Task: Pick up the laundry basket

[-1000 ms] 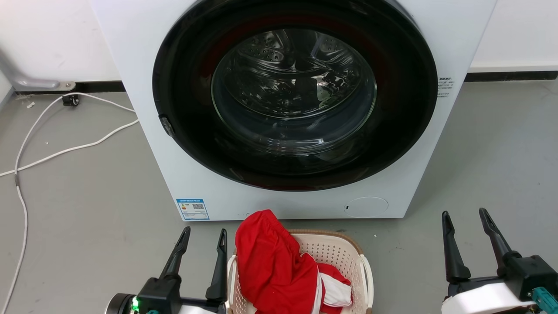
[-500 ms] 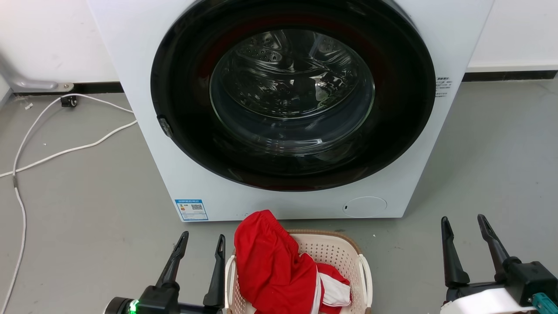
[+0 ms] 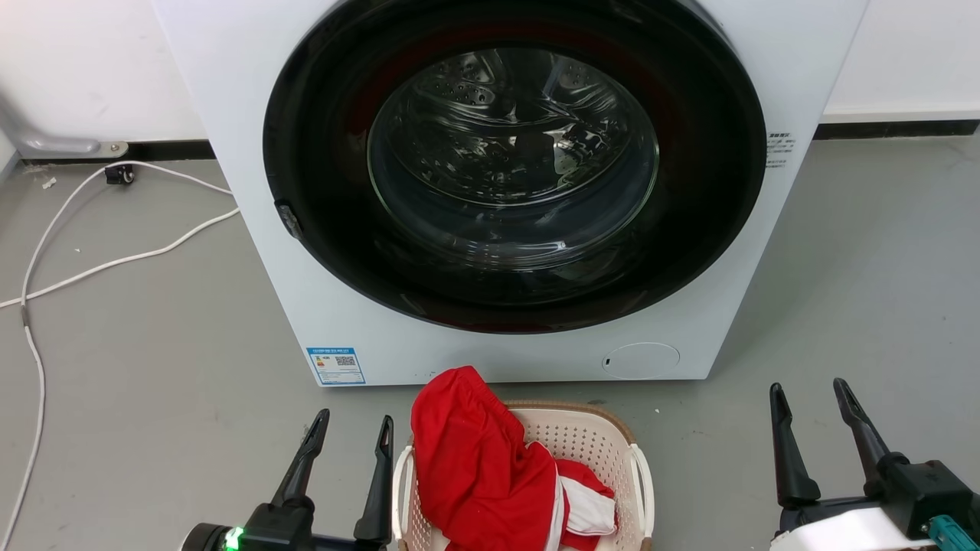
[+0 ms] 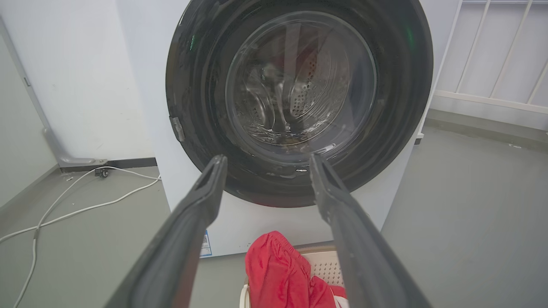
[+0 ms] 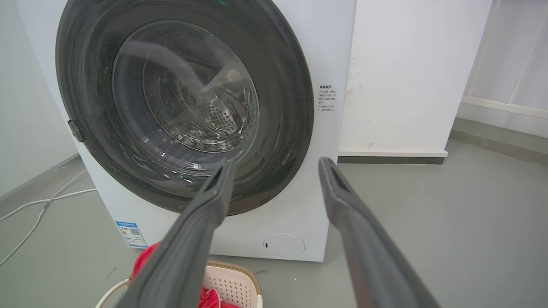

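The laundry basket stands on the grey floor at the bottom middle of the head view, its near part cut off by the picture's edge. A red garment with white trim fills its left half and hangs over the far left rim. The far brown rim lies just in front of the washing machine, with a narrow strip of floor between them.

The left end effector is released, with nothing between its fingers. Its inner finger stands just beside the basket's left white handle; whether they touch I cannot tell. The right end effector is also released and empty. It is well apart from the right handle, with bare floor between.

Room to move lies on both sides of the machine. On the left a white cable loops across the floor toward the wall.

The left wrist view looks between its fingers at the closed round door, with the garment and a bit of basket at the bottom. It also brings in a white railing to the right. The right wrist view has the basket's rim at its lower left, a white wall panel beside the machine, and open floor under it.
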